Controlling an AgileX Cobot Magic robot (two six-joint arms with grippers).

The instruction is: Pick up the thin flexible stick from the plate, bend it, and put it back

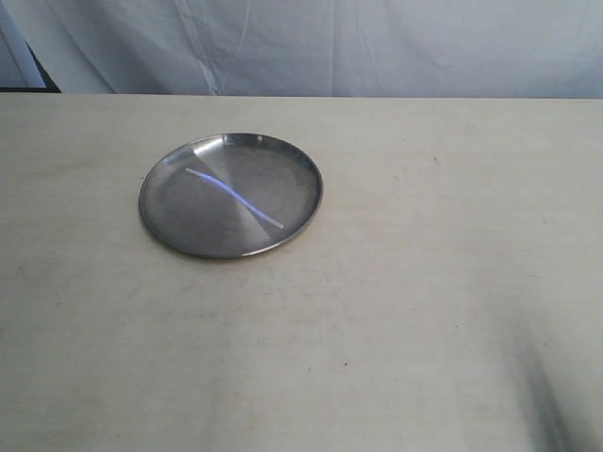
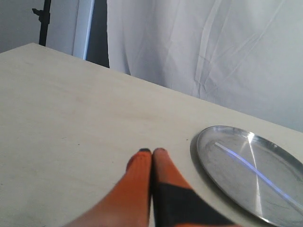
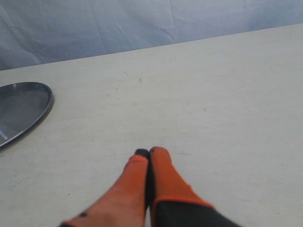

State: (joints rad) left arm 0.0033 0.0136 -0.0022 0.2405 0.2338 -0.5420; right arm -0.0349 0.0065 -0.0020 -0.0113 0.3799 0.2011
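I saw the plate point(image 1: 188, 224) sitting on the table point(image 1: 424, 282), left of centre and toward the far side. The stick point(image 1: 234, 197) lay in it across the middle, running from far left to near right, both ends inside the rim. A cloth point(image 1: 330, 47) hung behind the table's far edge. My left gripper point(image 2: 152, 151) was over the table near the plate, not touching it. My right gripper point(image 3: 148, 152) was over the table well apart from it.
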